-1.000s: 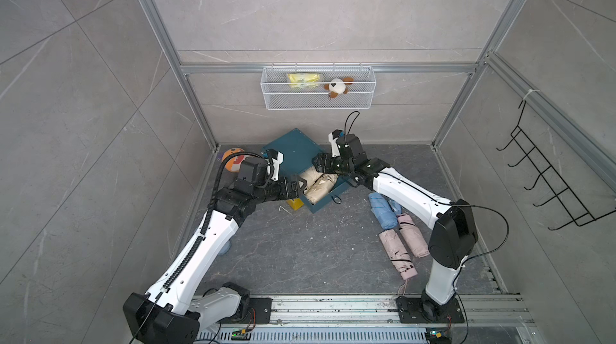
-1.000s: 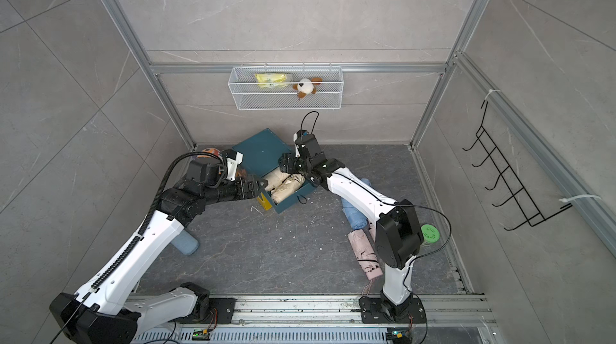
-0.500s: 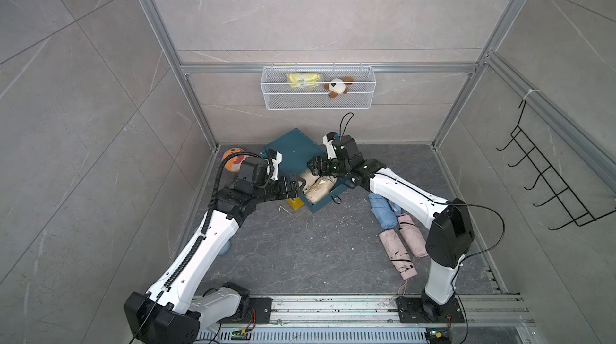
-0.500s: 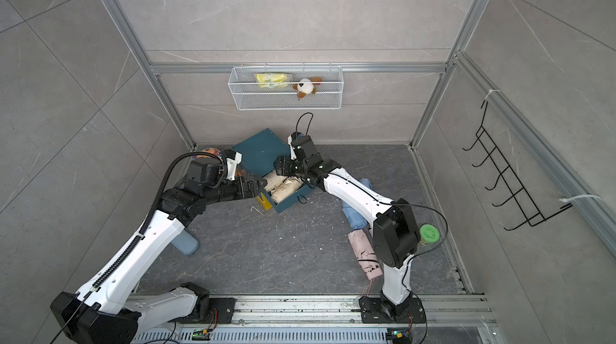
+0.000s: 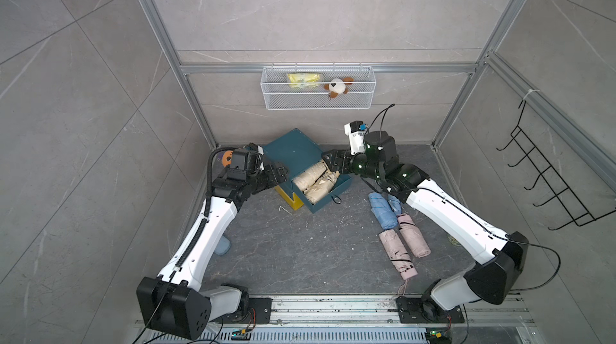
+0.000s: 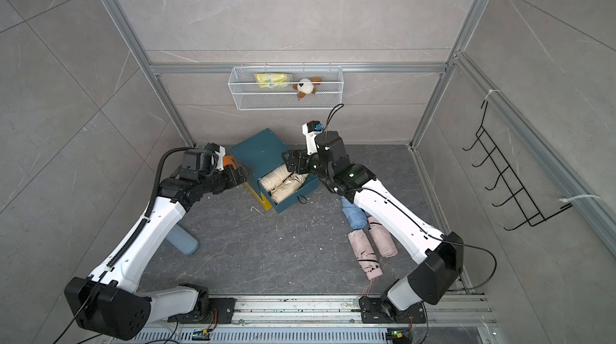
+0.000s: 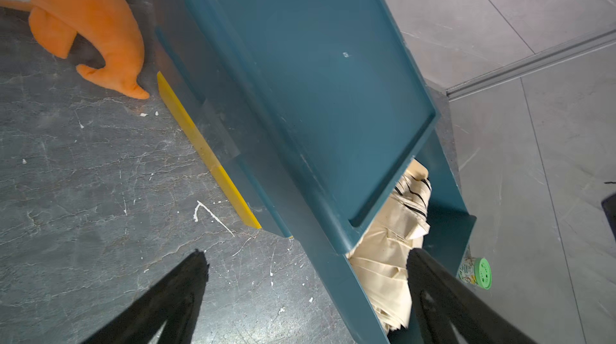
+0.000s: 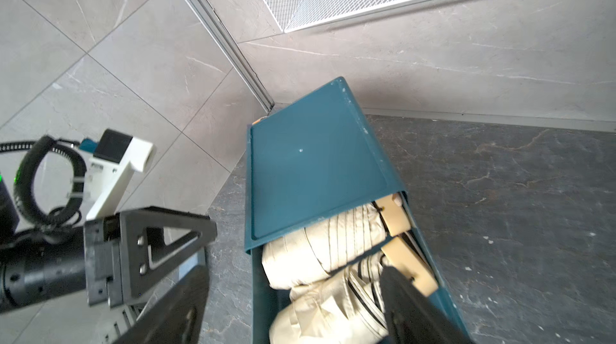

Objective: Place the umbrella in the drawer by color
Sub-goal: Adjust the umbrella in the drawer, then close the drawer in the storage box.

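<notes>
Two cream umbrellas (image 5: 313, 179) in drawer (image 5: 325, 201), between left pincer (image 5: 281, 172) and right pincer (image 5: 329, 163), both wide

teal drawer (image 5: 323, 202), cream umbrellas (image 5: 315, 180), 2 pink umbrellas (image 5: 396, 252), blue umbrella (image 5: 383, 209), orange plush (image 7: 90, 25)

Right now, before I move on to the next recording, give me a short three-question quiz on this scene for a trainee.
1. True or false: the open teal drawer is empty.
2. How many pink umbrellas lie on the floor? A one, B two, C four.
3. Fill in: the left gripper and the right gripper both have their jaws ____.
Key: 1 false, two beige umbrellas lie in it; 2 B; 3 open.
</notes>
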{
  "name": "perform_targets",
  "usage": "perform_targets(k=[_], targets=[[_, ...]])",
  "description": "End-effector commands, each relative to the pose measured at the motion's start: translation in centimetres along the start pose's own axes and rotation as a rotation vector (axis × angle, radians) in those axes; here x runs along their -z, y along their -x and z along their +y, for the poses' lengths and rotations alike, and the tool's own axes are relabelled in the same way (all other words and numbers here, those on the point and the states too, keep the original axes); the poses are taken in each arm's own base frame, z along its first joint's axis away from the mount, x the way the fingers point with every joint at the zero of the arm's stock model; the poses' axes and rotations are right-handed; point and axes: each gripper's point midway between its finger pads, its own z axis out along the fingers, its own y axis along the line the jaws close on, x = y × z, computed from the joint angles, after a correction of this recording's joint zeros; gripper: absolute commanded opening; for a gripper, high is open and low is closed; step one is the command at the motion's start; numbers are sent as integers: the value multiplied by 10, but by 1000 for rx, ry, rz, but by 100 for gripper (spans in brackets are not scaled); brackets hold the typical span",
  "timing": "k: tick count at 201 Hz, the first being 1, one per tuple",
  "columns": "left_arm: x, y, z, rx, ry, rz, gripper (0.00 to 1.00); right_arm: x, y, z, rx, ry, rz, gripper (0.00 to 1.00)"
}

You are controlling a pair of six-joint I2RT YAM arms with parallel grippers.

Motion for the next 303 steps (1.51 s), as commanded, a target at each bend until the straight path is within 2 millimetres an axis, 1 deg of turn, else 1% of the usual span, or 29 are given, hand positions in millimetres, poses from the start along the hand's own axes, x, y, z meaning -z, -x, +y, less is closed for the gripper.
perform_targets(k=[1, 44, 62, 78, 94, 120, 180, 200, 217, 258, 303], targets=[[0, 24, -13, 17, -50, -44, 97, 8, -30, -14, 44, -26, 50, 83], [-17, 39, -13, 38, -57, -45, 97, 35, -73, -29, 79, -33, 90, 82], [-25, 43, -12, 49, -62, -44, 97, 41, -92, -34, 80, -28, 121, 82], [-33, 45, -12, 55, -66, -40, 97, 41, -107, -36, 76, -13, 149, 81], [-42, 45, -9, 62, -58, -25, 96, 35, -122, -36, 63, 11, 184, 81], [-56, 41, -2, 69, -45, -2, 95, 25, -136, -34, 45, 42, 211, 78], [-78, 27, 9, 88, -39, 49, 83, -4, -149, -37, 40, 51, 260, 71], [-84, 22, 12, 93, -37, 67, 78, -13, -150, -39, 42, 46, 266, 68], [-88, 18, 15, 97, -37, 78, 77, -19, -150, -39, 37, 44, 268, 64], [-95, 10, 20, 102, -33, 101, 72, -24, -141, -36, 36, 51, 254, 55], [-100, 7, 22, 106, -33, 110, 71, -27, -135, -36, 43, 41, 249, 44]])
